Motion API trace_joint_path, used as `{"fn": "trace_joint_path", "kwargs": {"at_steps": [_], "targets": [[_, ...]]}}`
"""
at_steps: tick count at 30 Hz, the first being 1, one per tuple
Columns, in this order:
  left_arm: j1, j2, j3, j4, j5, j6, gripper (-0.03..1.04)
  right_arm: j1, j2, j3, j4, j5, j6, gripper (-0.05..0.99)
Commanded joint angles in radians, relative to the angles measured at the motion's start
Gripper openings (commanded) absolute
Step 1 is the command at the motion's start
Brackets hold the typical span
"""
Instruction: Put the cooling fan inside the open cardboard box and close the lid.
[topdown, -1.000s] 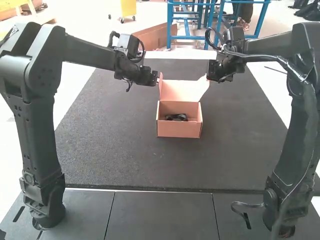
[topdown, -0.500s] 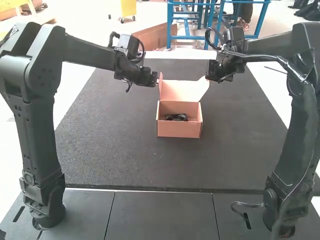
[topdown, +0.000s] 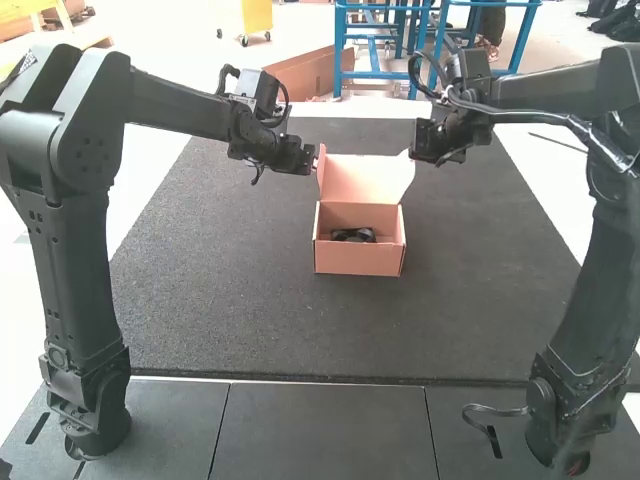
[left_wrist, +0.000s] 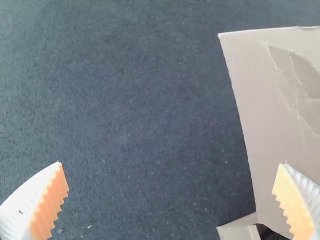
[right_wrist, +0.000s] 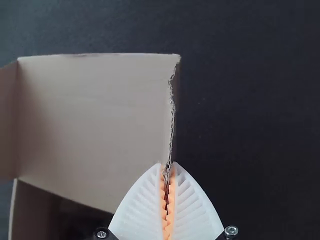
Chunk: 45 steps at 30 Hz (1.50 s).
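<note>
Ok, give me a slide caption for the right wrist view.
Right gripper shut on the side edge of the raised lid, dark mat behind.

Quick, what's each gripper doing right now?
Left gripper: open, holding nothing.
Right gripper: shut on the box lid edge.

A small pinkish-tan cardboard box (topdown: 359, 256) sat on the dark mat (topdown: 200, 270) near the middle of the table, its top open. Its lid (topdown: 365, 178) stood upright from the far wall, with a narrow side flap along its left edge and a ragged, torn right edge. The black cooling fan (topdown: 352, 235) lay inside the box, showing just over the near wall.
</note>
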<state>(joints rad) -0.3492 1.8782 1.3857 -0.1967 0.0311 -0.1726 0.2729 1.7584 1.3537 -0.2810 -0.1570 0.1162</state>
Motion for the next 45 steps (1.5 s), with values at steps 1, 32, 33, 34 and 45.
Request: {"fn": "trace_joint_path", "kwargs": {"at_steps": [1,32,33,34,45], "targets": [[-0.005,-0.021,0.033,0.003,0.013,0.008,0.97,0.029,-0.069,-0.036,0.0,0.004,0.005,-0.02],[-0.079,-0.085,0.001,-0.119,0.013,-0.004,0.97,0.117,-0.264,-0.337,0.091,0.065,0.039,-0.02],[-0.079,-0.087,-0.002,-0.125,0.012,-0.004,0.97,0.12,-0.267,-0.341,0.092,0.062,0.039,-0.02],[-0.082,-0.088,-0.005,-0.127,0.013,-0.004,0.97,0.123,-0.269,-0.347,0.098,0.063,0.039,-0.02],[-0.137,-0.117,-0.063,-0.164,0.013,-0.01,0.97,0.158,-0.283,-0.395,0.106,0.062,0.031,-0.02]]}}
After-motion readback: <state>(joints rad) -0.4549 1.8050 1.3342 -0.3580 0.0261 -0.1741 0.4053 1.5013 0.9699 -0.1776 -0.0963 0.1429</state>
